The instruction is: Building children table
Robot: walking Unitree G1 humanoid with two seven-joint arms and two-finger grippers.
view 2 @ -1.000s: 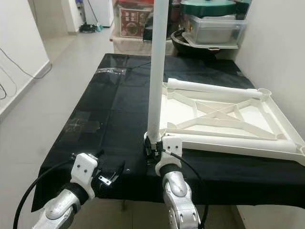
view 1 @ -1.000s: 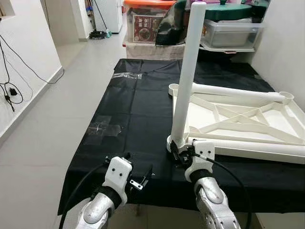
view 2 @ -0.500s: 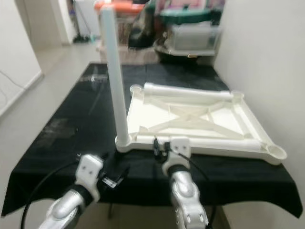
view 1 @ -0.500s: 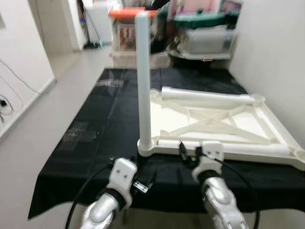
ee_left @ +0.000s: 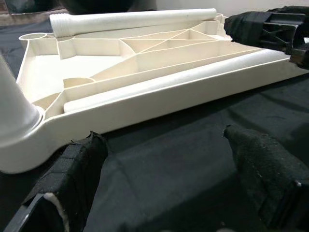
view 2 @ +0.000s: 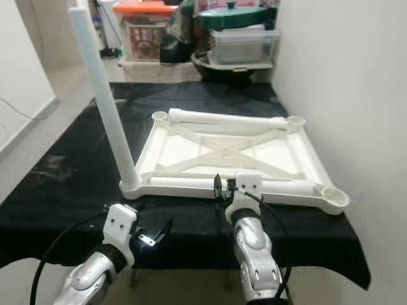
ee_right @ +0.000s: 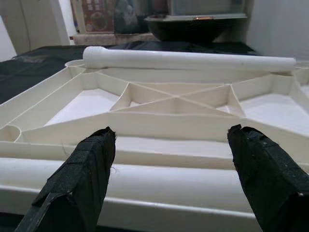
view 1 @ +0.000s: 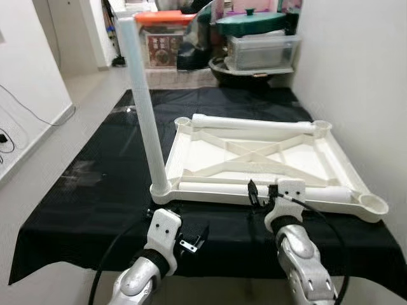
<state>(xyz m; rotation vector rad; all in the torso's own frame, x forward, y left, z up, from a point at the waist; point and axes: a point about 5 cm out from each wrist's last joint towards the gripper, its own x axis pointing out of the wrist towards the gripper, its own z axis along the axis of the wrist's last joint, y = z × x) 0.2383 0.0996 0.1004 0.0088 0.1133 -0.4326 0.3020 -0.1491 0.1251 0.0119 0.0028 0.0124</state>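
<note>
A: Status of the build? Where is the tabletop?

B: The white tabletop lies upside down, ribs up, on the black-covered table, toward the table's right edge and reaching close to its near edge. One leg stands upright in the socket at the tabletop's near-left corner — so I judge one of four fitted.

A: The other legs?

B: Two loose legs lie flat on the tabletop: one along its far edge, one along its near edge. The far-left, far-right and near-right sockets look open. A fourth leg I cannot make out.

A: Grippers?

B: Right gripper is at the tabletop's near edge, fingers spread wide, pointing across the near loose leg, holding nothing. Left gripper is low over the cloth near the table's near edge, just short of the corner with the standing leg; its fingers are also spread, empty.

A: Remaining?

B: By my reading, three legs to seat, then turn the table upright — the near loose leg is the closest candidate.
</note>
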